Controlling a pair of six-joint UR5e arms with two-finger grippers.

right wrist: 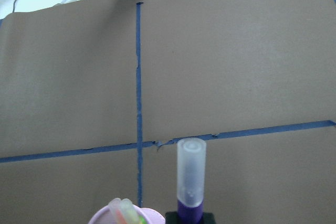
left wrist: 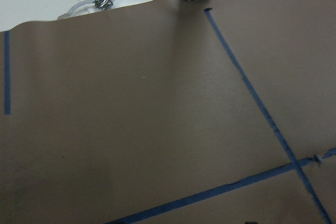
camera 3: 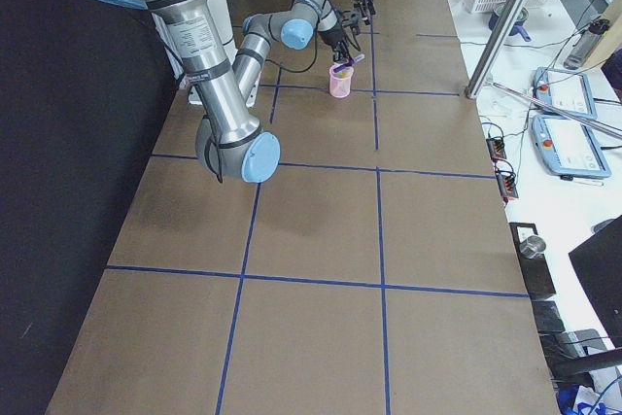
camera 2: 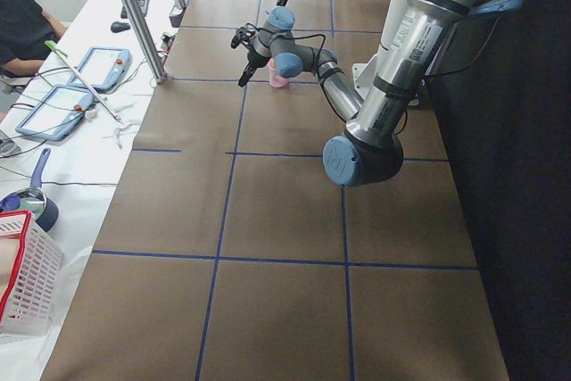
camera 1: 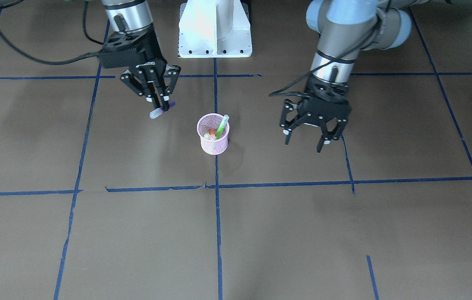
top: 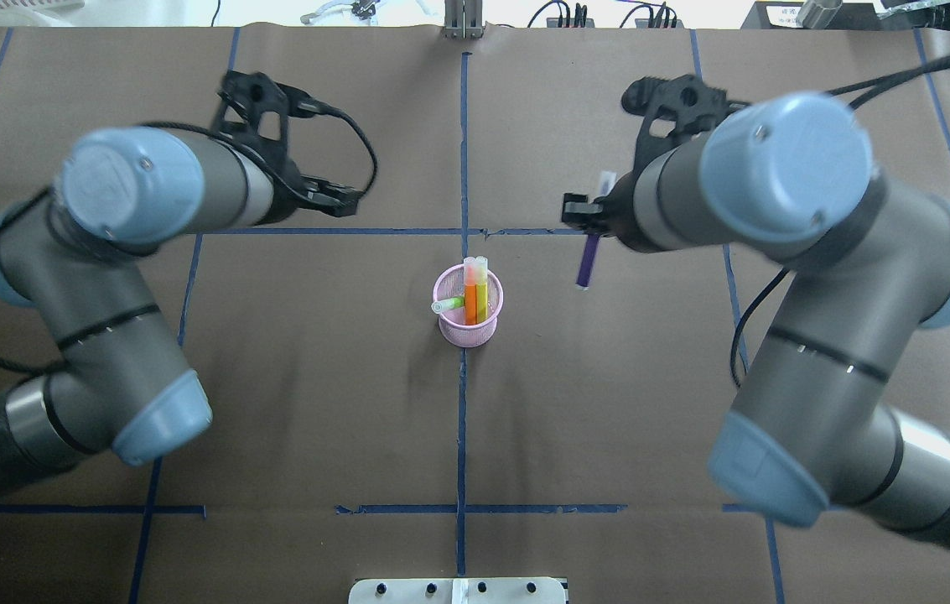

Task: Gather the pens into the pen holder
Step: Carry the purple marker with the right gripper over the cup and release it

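One pen is outside the cup: in the front-facing view's upper left, the right gripper [camera 1: 161,104] pinches the purple pen [camera 1: 156,113] between pressed-together fingers, clear of the brown paper-covered table [camera 1: 136,229], its pale cap end jutting lower left. At frame centre, on a blue tape line, stands the pink wire-mesh pen holder [camera 1: 214,143] with three pens inside. The yellow pen [camera 1: 206,136] and orange pen [camera 1: 212,133] sit side by side, and the green pen [camera 1: 222,126] leans out over the rim. Right of centre, the left gripper [camera 1: 303,141] hangs well apart from the cup, fingers spread wide and holding nothing.
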